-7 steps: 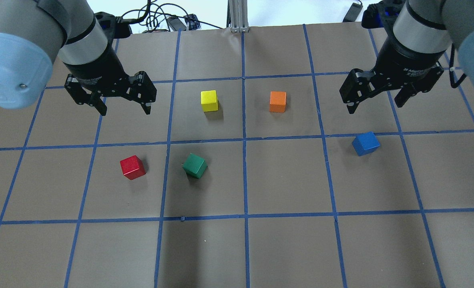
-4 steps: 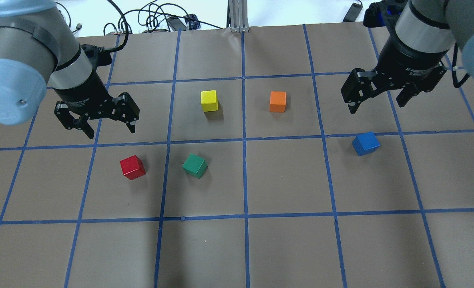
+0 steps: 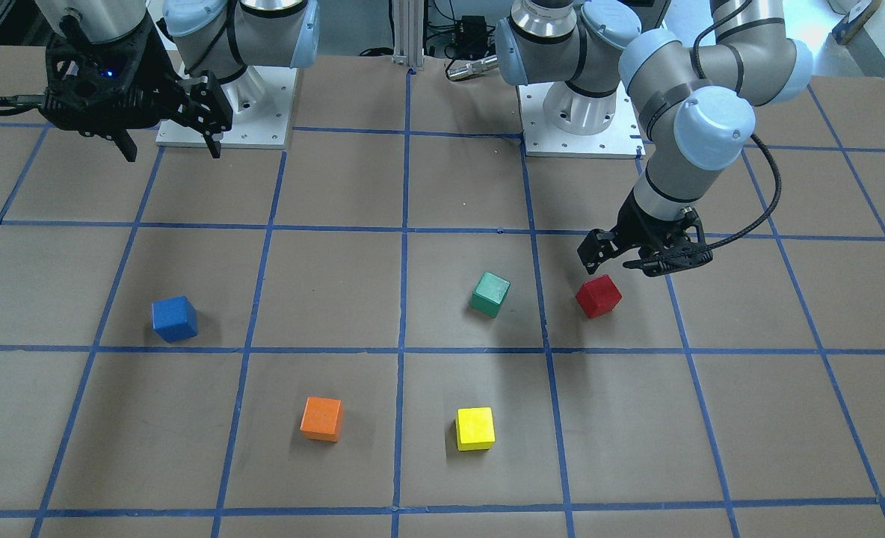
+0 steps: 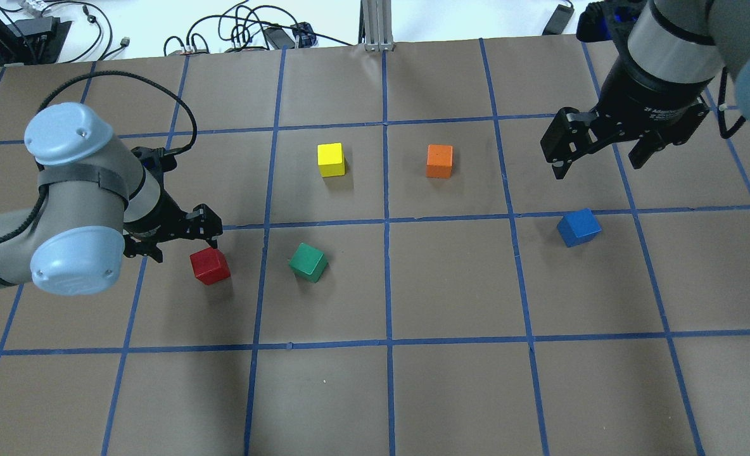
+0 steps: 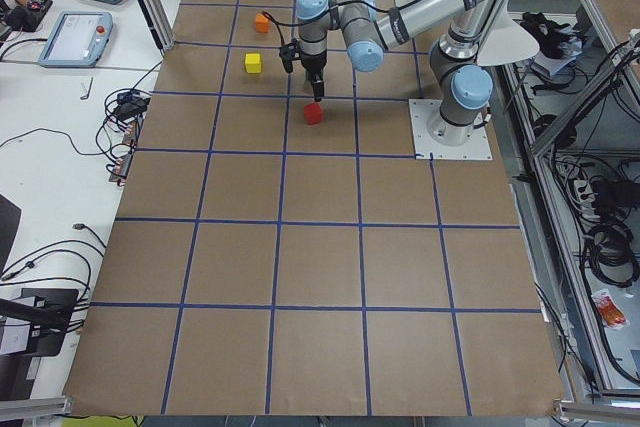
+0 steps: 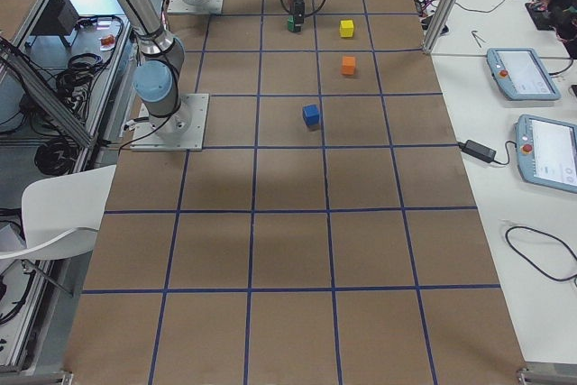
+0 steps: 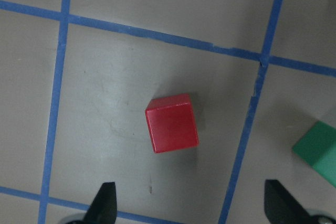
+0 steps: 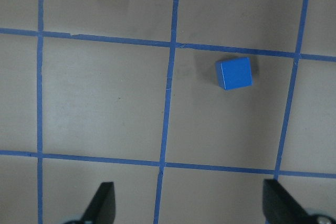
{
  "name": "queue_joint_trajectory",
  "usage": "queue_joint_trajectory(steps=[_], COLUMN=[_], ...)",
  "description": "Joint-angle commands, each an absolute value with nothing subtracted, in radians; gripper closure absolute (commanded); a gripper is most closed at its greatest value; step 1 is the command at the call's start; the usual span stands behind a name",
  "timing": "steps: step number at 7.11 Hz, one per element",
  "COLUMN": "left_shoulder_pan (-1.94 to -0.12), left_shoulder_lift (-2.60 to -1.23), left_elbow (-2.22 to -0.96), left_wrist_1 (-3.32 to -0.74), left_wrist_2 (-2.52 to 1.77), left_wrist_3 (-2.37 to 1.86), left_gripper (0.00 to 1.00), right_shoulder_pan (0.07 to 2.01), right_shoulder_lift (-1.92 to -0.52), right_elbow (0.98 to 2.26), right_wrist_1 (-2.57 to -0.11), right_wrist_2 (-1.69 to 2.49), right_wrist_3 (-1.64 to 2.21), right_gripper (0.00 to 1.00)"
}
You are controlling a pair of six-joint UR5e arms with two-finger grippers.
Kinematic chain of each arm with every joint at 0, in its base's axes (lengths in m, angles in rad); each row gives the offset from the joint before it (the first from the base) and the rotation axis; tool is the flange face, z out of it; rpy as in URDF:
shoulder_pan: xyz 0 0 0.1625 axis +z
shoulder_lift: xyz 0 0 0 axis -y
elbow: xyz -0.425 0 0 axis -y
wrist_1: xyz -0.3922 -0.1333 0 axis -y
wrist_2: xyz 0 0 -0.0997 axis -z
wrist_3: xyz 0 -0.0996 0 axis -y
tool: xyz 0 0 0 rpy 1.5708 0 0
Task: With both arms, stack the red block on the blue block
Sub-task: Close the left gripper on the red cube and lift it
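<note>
The red block point(image 4: 209, 266) lies on the brown table, left of centre in the overhead view; it also shows in the front view point(image 3: 599, 296) and the left wrist view point(image 7: 171, 123). My left gripper point(image 4: 182, 244) is open and empty, hovering well above it, not touching. The blue block point(image 4: 578, 227) lies alone on the right side and shows in the right wrist view point(image 8: 234, 73). My right gripper point(image 4: 600, 166) is open and empty, held high above the table, offset from the blue block.
A green cube point(image 4: 308, 262) sits just right of the red block. A yellow cube point(image 4: 331, 159) and an orange cube point(image 4: 439, 161) stand farther back. Blue tape lines grid the table. Cables lie beyond the far edge.
My left arm has swung down and toward the red block, so its open gripper is now well above it, still coming down. My right gripper has barely moved. No block has moved.
</note>
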State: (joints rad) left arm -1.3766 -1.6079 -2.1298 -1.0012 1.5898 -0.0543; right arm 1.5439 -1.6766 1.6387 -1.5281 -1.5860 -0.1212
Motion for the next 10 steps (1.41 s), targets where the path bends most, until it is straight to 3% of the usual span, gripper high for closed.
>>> queue_joint_trajectory(steps=[1, 4, 5, 7, 8, 10], left_shoulder_pan=[-1.365, -1.365, -1.365, -1.365, -1.367, -1.394], left_shoulder_lift=[-1.663, -1.735, -1.749, -1.770, -1.772, -1.729], left_elbow=[-2.195, -2.212, -2.210, -2.194, -2.175, -2.139], left_wrist_1=[-0.910, -0.807, -0.790, -0.785, -0.784, -0.810], left_wrist_2=[1.586, 1.568, 1.569, 1.568, 1.569, 1.572], left_wrist_3=[-0.063, -0.077, -0.068, -0.064, -0.066, -0.064], left_gripper=[0.00, 0.00, 0.12, 0.77, 0.98, 1.00], right_shoulder_pan=[1.543, 1.543, 1.543, 1.543, 1.543, 1.543], right_shoulder_lift=[-1.677, -1.677, -1.677, -1.677, -1.678, -1.677], right_elbow=[1.641, 1.643, 1.641, 1.640, 1.640, 1.640], right_wrist_1=[-1.529, -1.529, -1.529, -1.529, -1.529, -1.532], right_wrist_2=[-1.588, -1.588, -1.588, -1.585, -1.585, -1.583], right_wrist_3=[-0.121, -0.123, -0.123, -0.132, -0.133, -0.133], right_gripper=[0.00, 0.00, 0.00, 0.00, 0.00, 0.00])
